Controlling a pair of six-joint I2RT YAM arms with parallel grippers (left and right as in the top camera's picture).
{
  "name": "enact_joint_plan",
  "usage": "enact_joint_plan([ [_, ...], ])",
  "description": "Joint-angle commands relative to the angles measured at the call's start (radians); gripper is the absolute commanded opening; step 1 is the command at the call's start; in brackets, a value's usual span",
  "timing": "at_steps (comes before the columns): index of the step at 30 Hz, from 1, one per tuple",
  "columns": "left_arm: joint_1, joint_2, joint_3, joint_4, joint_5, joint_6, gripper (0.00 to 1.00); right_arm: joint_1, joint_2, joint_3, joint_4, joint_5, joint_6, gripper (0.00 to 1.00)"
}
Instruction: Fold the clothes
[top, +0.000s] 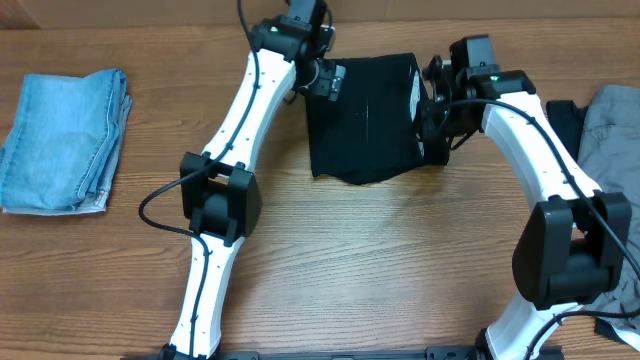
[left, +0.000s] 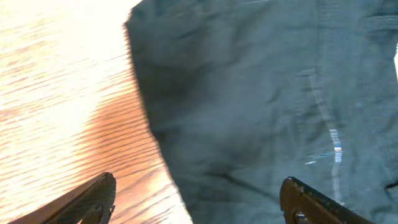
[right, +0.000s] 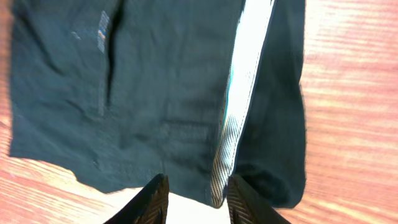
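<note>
Both grippers at the black garment, mid-fold.

Left gripper (left: 199, 208): fingers wide apart over the garment's left edge. Right gripper (right: 196, 199): apart too, straddling the hem, not clamped. Garment (top: 365, 120) lies between the arms on the surface (top: 380, 260), seemingly doubled into a block. Long axis runs near-to-far, pale lining toward the right arm. Jeans (top: 65, 140) folded far left; grey pile (top: 610, 120) far right.

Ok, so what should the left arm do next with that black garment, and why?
Probably lower the left gripper and close on the edge of the black garment: its jaws stand wide open, one finger over the table, one over cloth, gripping nothing. The right gripper sits at the opposite edge.
</note>
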Motion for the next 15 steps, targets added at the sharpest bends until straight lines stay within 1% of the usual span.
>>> enact_joint_plan([
  [1,0.038,-0.031,0.017,-0.03,-0.013,-0.023,0.88,-0.002,0.017,-0.042,0.0,0.018,0.005,0.35],
  [3,0.046,-0.031,0.017,-0.048,-0.013,-0.023,0.89,-0.002,0.017,-0.055,-0.001,0.037,0.022,0.37],
  [4,0.046,-0.031,0.017,-0.055,-0.014,-0.022,0.89,-0.003,0.018,-0.058,-0.002,0.055,0.041,0.4],
  [6,0.048,-0.031,0.017,-0.064,-0.014,-0.022,0.89,-0.003,0.019,-0.059,-0.011,0.066,0.078,0.51],
  [8,0.048,-0.031,0.017,-0.067,-0.014,-0.023,0.9,-0.003,0.02,-0.06,-0.023,0.062,0.119,0.52],
  [12,0.05,-0.031,0.017,-0.068,-0.014,-0.022,0.91,-0.003,0.022,-0.06,-0.027,0.027,0.137,0.53],
  [15,0.05,-0.031,0.017,-0.068,-0.014,-0.022,0.92,-0.003,0.023,-0.06,-0.046,0.023,0.21,0.53],
])
